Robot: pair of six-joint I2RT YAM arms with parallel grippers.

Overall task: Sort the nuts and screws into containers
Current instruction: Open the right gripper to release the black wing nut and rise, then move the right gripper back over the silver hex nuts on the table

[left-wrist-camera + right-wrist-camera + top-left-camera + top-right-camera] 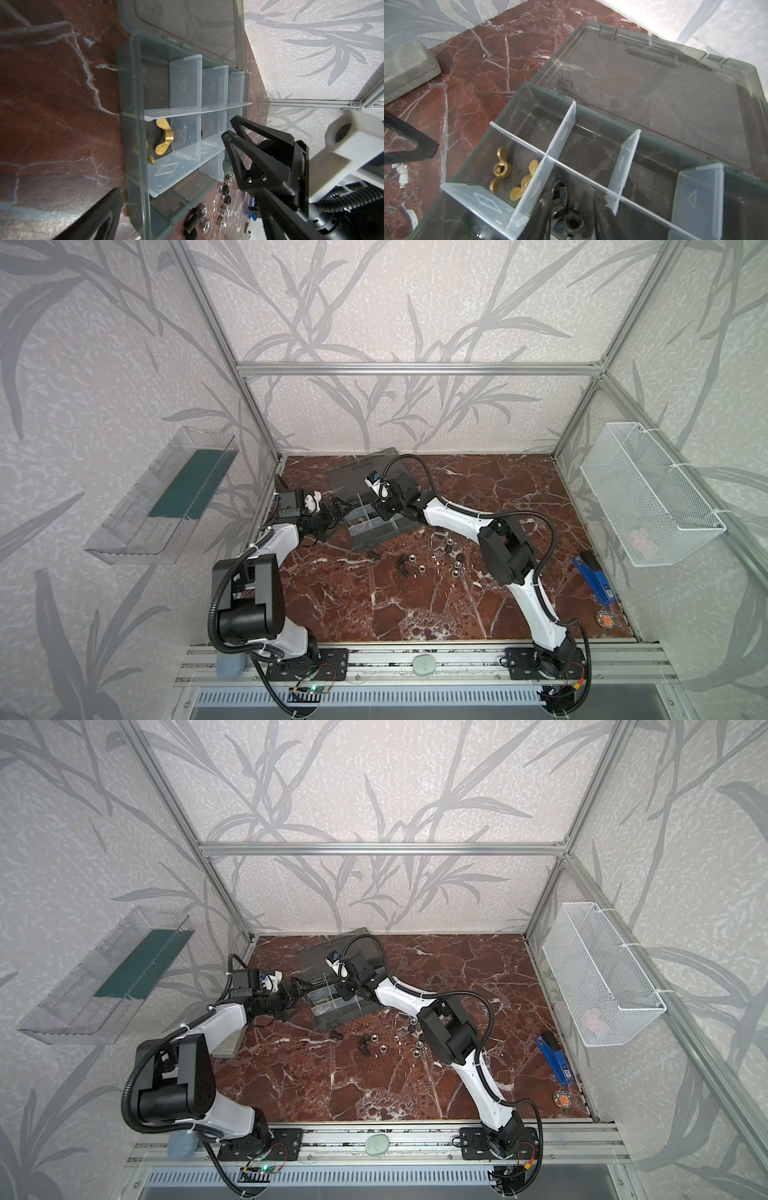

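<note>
The dark grey organizer case point(362, 542) lies with its lid open at the back of the table; its containers point(591, 145) are small cells. My right gripper point(572, 199) reaches down into one cell, jaws apart on either side of black wing nuts point(572, 222) that lie on the cell floor. Brass wing nuts point(500, 169) sit in the neighbouring cell. Loose silver and black nuts point(417, 569) and black screws point(402, 562) are scattered in front of the case. My left gripper point(338, 510) hovers wide open beside the case's left wall, holding nothing; both fingers show.
A grey block point(406, 68) lies left of the case, near the left arm. A blue tool point(592, 578) and a round badge point(604, 619) lie by the right wall. A white mesh basket point(648, 493) and a clear tray point(162, 497) hang on the side walls.
</note>
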